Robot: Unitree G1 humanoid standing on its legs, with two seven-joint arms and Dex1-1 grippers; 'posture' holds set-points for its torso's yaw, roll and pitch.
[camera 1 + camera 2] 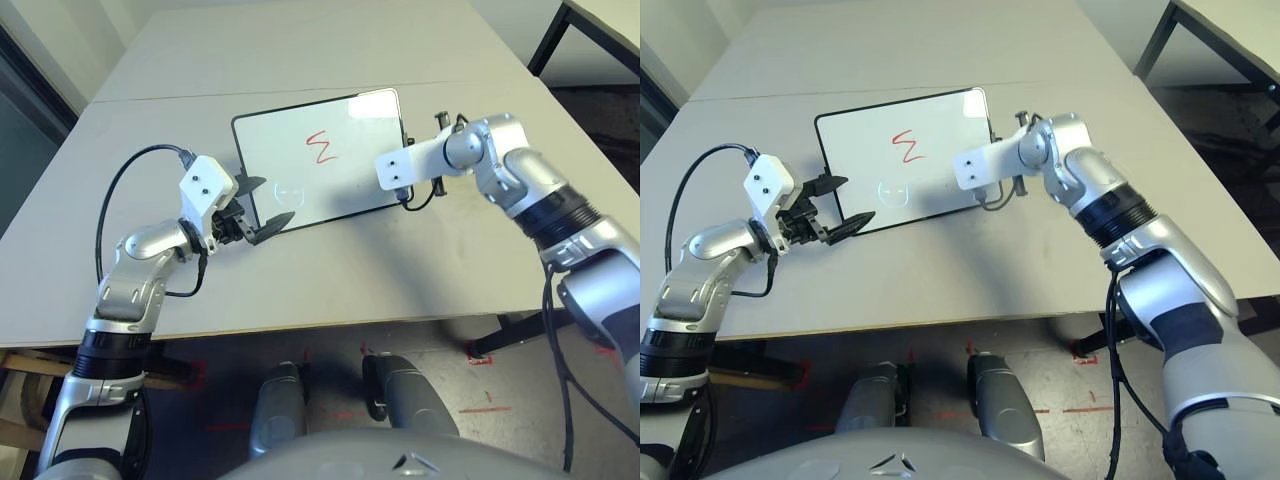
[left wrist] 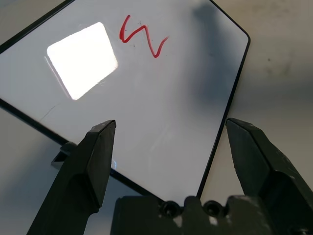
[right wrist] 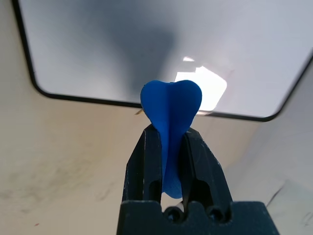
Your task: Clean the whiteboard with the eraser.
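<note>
Pale grey counter (image 1: 330, 270) stretches wide and bare around the whiteboard (image 1: 350, 160), which lies flat and slightly skewed near the middle, its thin black frame and rounded corners clear of the counter's edges on every side. One red scribble (image 1: 321, 148) sits on the glossy white surface ahead of both tools.

Left tool (image 1: 840, 205) hovers at the whiteboard's near-left corner, its two black fingers (image 2: 93, 161) spread wide and gripping nothing; the corner of the frame lies between and just beyond the fingers. Right tool (image 3: 168, 161) is clamped tight on the eraser (image 3: 171, 110), a bright blue block whose rounded end sticks out past the fingertips. In the right wrist view the eraser's rounded end reaches across the whiteboard's black edge, with a rounded corner of the frame off to either side.

Open counter lies beside and behind each tool, and a seam (image 1: 200, 95) in the top runs beyond the whiteboard's far edge.
</note>
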